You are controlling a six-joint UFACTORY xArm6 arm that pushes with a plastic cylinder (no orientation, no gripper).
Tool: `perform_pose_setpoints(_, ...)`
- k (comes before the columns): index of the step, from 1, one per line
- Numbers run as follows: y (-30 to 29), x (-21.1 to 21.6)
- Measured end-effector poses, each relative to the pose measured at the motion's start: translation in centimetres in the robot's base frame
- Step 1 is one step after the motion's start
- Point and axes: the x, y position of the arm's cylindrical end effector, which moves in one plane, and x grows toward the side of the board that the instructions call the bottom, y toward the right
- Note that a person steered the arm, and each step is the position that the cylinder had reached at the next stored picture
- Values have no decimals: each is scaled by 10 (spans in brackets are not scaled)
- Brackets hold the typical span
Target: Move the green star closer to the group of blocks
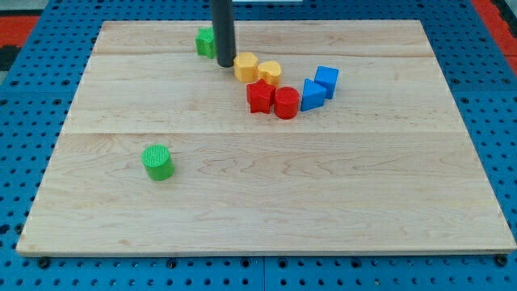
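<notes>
Sitting at upper centre of the frame, my tip (225, 65) is down on the counter (266, 202), planted between the green star (206, 42) and the yellow blocks. No hand on this rig, just a plain rod, so nothing to open or close.

Key relation: the green star lies just to the view's left of the tip and slightly toward the top, touching or nearly touching the rod; can't tell which, since the rod covers the star's right edge. The group lies to the view's right of the tip. So the tip looks to be on the wrong side for a push toward the group: my read is it needs to get round to the star's left, then push right.

Green star: only its left part shows, bright green, near the counter's top edge; star outline hard to confirm from what's visible.

Group, from the tip outward: two yellow blocks (246, 66) just beside the tip, then a red star (259, 96) touching a red cylinder (286, 103), then two blue blocks (313, 94) on the far right.

Green cylinder (157, 162) sits alone at lower left, well apart from everything.
</notes>
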Motion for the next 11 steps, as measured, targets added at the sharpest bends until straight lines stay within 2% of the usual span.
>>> perform_pose_setpoints(1, -54, -12)
perform_pose_setpoints(2, -115, -50)
perform_pose_setpoints(3, -61, -44)
perform_pose_setpoints(4, 10, -5)
perform_pose_setpoints(5, -42, -56)
perform_pose_setpoints(6, -110, -80)
perform_pose_setpoints(7, -53, -103)
perform_pose_setpoints(8, 20, -33)
perform_pose_setpoints(9, 77, -17)
perform_pose_setpoints(11, 77, -13)
